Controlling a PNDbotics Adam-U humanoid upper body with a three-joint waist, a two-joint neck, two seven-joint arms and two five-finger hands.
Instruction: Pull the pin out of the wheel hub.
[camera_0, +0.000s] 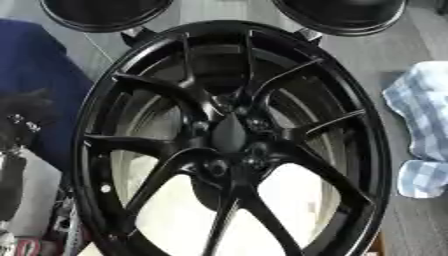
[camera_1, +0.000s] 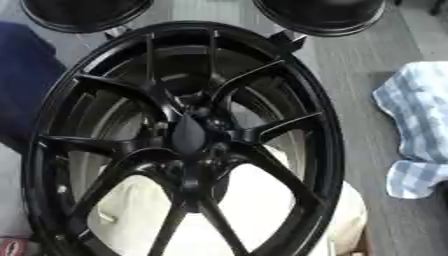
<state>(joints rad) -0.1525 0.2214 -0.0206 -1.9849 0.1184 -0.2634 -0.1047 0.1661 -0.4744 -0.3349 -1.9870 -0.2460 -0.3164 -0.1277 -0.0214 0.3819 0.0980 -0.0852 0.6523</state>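
You are looking down at a grey floor (camera_1: 350, 75) with a faint plank-like grain running away from you. To your right lies a crumpled blue-and-white checked cloth (camera_0: 424, 125), spread on that floor and reaching the frame's right edge. To your left a dark blue fabric mass (camera_0: 35, 65) fills the upper left side. At the top edge you have two round black dish-like objects (camera_1: 319, 15), one on each side, both cut off by the frame. Below, a pale cream surface (camera_1: 254, 200) shows, evenly lit. At the lower left corner note a small red item (camera_0: 26, 246), unidentifiable. Lighting is soft and diffuse, with no hard shadows.
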